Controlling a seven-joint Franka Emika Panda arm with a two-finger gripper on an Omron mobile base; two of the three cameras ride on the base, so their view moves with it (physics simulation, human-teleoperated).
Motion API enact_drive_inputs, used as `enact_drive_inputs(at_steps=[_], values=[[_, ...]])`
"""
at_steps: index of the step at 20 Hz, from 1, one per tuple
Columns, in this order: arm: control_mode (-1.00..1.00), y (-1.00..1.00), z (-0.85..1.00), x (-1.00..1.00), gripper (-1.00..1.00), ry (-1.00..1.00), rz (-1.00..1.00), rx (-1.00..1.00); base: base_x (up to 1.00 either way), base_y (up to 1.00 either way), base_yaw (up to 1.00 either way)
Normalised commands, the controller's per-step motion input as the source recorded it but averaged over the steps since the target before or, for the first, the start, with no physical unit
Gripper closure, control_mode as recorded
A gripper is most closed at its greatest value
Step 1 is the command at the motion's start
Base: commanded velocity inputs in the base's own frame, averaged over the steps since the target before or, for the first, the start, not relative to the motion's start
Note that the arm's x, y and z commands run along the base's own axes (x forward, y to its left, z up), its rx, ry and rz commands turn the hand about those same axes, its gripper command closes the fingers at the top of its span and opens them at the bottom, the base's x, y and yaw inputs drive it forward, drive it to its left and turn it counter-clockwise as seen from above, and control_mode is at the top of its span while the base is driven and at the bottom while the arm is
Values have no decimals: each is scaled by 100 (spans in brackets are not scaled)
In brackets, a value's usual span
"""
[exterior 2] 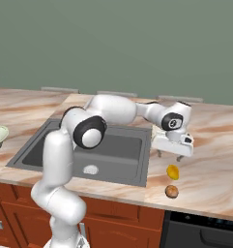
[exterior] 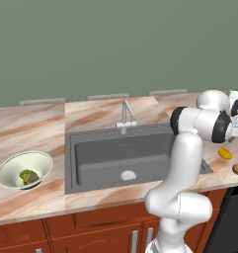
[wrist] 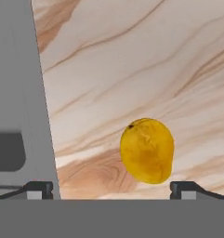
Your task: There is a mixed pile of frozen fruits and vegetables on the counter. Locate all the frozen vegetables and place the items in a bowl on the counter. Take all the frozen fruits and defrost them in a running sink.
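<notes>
Frozen vegetables, a green floret (exterior: 25, 174) and a dark brown lump (exterior: 33, 177), already lie in the wide cream-green bowl (exterior: 7, 168) in the left base view; the dark grey rectangular sink (exterior: 98, 160) holds no fruit.

Right base view: the two-finger gripper (exterior 2: 169, 156) hangs fully open and empty over the yellow-orange oval fruit (exterior 2: 172, 171); the brown roundish fruit (exterior 2: 171, 192) sits near it on the pinkish-tan marble counter (exterior 2: 210, 164).

Hand view: the oval fruit lies ahead of the finger tips (wrist: 39, 188), nearer the right one. Both fruits remain to be moved.

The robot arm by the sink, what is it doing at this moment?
The arm reaches to the right of the sink, and its open gripper hangs above the yellow-orange fruit on the counter, not touching it. A brown roundish fruit lies near it, closer to the counter's front edge. The bowl, left of the sink, already holds the green floret and a dark brown lump. The sink holds no fruit yet.
</notes>
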Motion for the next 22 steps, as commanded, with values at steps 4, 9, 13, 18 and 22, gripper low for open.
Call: enact_drive_inputs(at_steps=[4, 9, 13, 18, 22], values=[[-100, 10, -55, 1, -100, 0, -3, -8, 0, 0, 0], [-100, -84, 3, 33, -100, 0, 10, 0, 0, 0, 0], [-100, -73, 11, 13, -100, 1, 5, 0, 0, 0, 0], [-100, -9, -16, -6, -100, 19, -1, 3, 0, 0, 0], [-100, 37, -33, -19, -100, 24, -10, 1, 0, 0, 0]])
